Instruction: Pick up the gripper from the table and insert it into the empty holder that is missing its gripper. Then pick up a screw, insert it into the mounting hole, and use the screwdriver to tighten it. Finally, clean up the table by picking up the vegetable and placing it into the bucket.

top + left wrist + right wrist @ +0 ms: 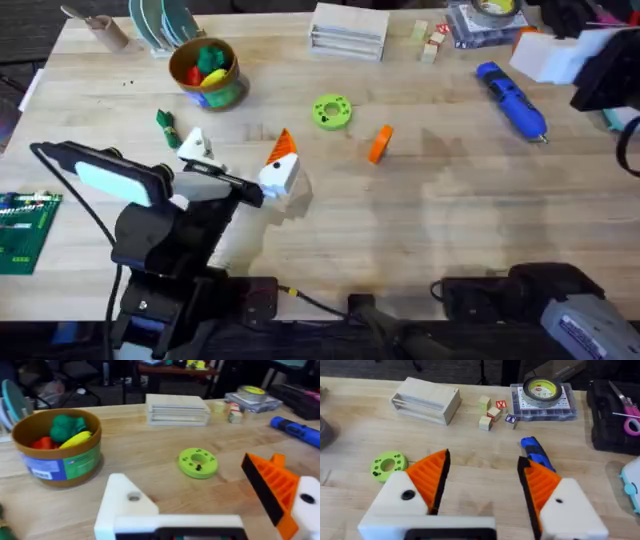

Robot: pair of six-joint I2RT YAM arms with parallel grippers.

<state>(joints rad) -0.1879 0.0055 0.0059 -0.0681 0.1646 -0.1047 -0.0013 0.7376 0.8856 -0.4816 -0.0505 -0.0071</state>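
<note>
Near the middle of the table (420, 230), slightly toward its far edge, the gripper (380, 143) is seen lying flat as a small orange piece. Its long axis is judged to run from near-left to far-right; which end carries the point cannot be told. It is placed just right of the lime-green ring (332, 111) and well apart from both arms. The left gripper (238, 162) is held above the left half of the table with its fingers spread: one finger bears an orange pad (272, 487), while the other, the holder (125, 502), is bare white. The piece lies to the right of these fingers. The right gripper (482, 482), with both orange pads fitted and spread wide, is seen facing the screwdriver (511, 98). Neither arm is judged clearly nearer.
</note>
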